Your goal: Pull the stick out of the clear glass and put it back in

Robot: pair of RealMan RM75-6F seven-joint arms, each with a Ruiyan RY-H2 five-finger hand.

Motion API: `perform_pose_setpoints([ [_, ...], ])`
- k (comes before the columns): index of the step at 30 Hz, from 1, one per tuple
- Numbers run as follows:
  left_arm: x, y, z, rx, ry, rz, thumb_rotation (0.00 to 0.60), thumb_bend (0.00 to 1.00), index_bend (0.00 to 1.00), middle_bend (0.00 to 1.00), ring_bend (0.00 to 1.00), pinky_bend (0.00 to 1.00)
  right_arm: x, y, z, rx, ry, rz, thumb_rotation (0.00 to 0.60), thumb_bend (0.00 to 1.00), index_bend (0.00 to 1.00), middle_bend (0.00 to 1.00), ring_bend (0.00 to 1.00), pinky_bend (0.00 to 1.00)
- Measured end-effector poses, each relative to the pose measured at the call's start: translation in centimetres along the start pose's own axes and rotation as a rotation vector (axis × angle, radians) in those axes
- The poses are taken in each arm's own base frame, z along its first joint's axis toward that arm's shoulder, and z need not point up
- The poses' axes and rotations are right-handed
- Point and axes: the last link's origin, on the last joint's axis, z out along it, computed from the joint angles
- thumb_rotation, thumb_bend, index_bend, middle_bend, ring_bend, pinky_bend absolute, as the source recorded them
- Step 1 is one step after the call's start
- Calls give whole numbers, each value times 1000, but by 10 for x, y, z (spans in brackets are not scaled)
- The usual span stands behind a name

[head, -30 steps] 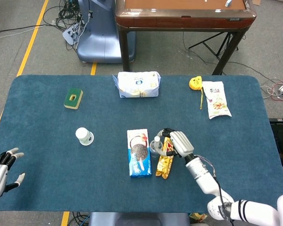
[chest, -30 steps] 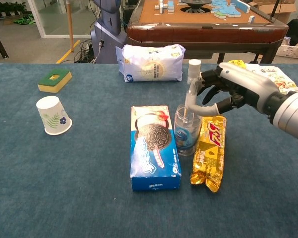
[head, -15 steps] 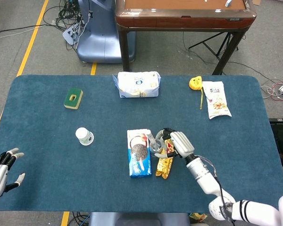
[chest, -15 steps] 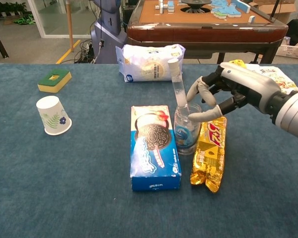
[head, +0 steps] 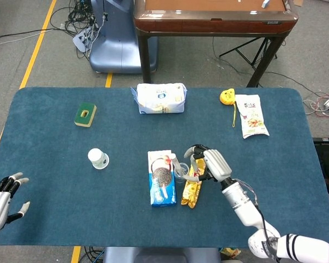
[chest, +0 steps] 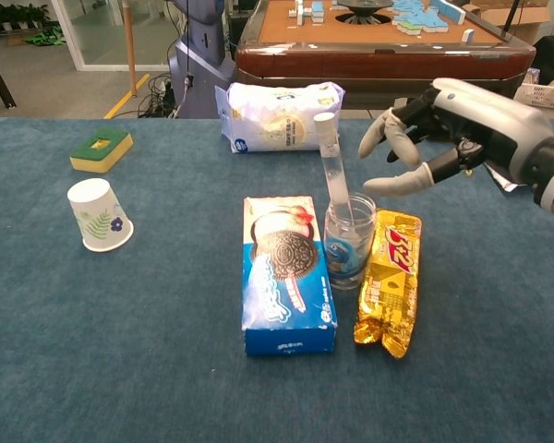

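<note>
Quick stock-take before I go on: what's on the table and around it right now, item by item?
Glass: 1, clear, table centre, between cookie box and gold packet.
Stick: 1, white, standing tilted in the glass, free of both hands.
Cookie box: 1, blue, left of the glass.
Gold packet: 1, gold, right of the glass.
Paper cup: 1, white, upside down, left side.
Sponge: 1, green and yellow, far left.
White bag: 1, far edge, centre.
Snack bag: 1, white, far right.
Tape measure: 1, yellow, beside the snack bag.
Wooden table: 1, brown, behind.
Left hand: near left edge, open.
Right hand: open, raised right of the stick.
</note>
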Motion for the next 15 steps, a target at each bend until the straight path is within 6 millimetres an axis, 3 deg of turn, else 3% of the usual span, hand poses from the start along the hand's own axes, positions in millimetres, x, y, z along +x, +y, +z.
perform_pose_setpoints([
  [8, 0, 0, 0, 4, 3, -1, 600, 326, 251, 165, 150, 358, 21, 0, -9, 1, 53, -106, 600, 158, 797, 403, 251, 299],
  [15, 0, 1, 0, 1, 4, 5, 600, 326, 251, 165, 150, 358, 49, 5, -30, -37, 118, -292, 600, 158, 797, 402, 251, 299],
])
